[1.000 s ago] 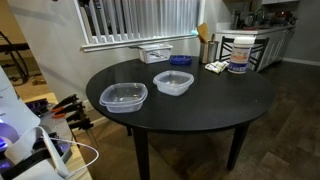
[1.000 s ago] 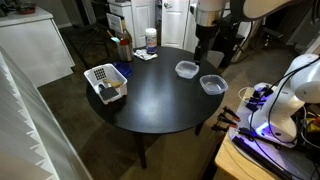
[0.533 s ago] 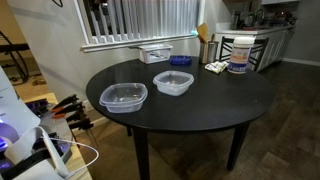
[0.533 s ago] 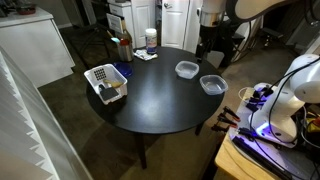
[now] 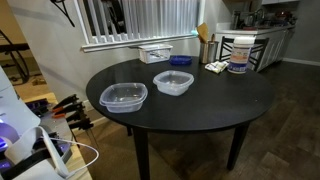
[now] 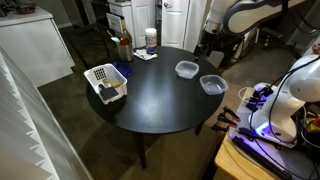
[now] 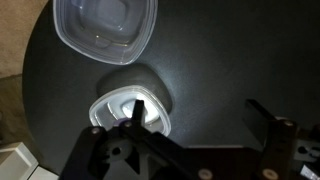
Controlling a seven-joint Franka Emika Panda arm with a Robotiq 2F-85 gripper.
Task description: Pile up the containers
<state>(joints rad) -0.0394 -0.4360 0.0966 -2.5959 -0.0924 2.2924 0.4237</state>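
1. Window blinds are hanging along the back wall, and a round black bench is taking up the middle of the room in both exterior views.
2. Two clear containers are sitting on the bench side by side with a gap between them, so not piled up yet. In an exterior view the outer container is sitting close to the bench's edge, and the inner container is sitting further in, just beside it.
3. The gripper is showing up in the wrist view, looking down on the bench with both tubs below it. Its fingers are spread wide apart and holding nothing. One finger is lining up over the lower tub in that view, but I can't tell how high above it.
4. The arm is reaching in at the top of an exterior view.
5. At the far side a white basket, a blue dish and a white bucket are sitting well apart from the tubs.
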